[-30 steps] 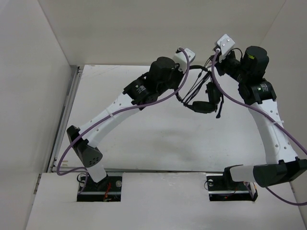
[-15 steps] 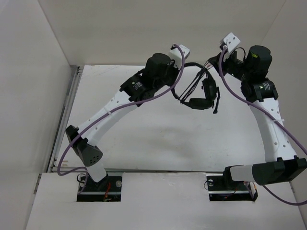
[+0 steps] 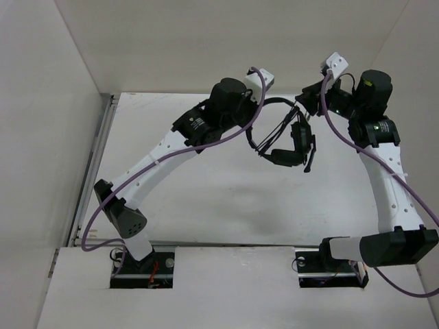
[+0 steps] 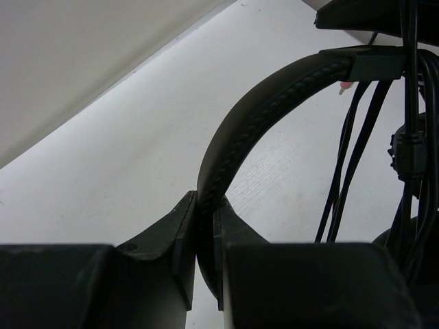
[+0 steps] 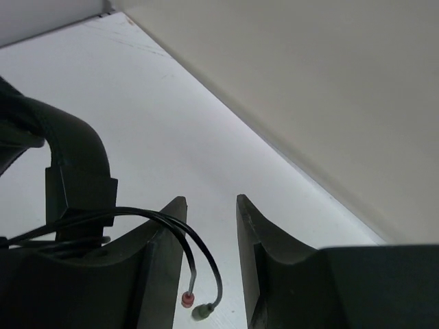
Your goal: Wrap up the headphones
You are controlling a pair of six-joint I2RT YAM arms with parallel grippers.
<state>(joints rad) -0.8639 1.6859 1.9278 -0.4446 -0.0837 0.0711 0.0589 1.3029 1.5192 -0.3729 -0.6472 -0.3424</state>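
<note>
left claw [image 4: 204, 207] pinches headphones [image 4: 274, 89] by the band above desk [image 4: 123, 164]; right claw [image 5: 211, 205] spread, plugs [image 5: 186, 299] dangling beside it.

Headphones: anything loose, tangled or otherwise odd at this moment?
The headphones hang in mid-air, left pincer clamped on the headband. Loose cable strands droop beside the earcups, and the two plugs dangle free by the open right pincer, which grips nothing.
</note>
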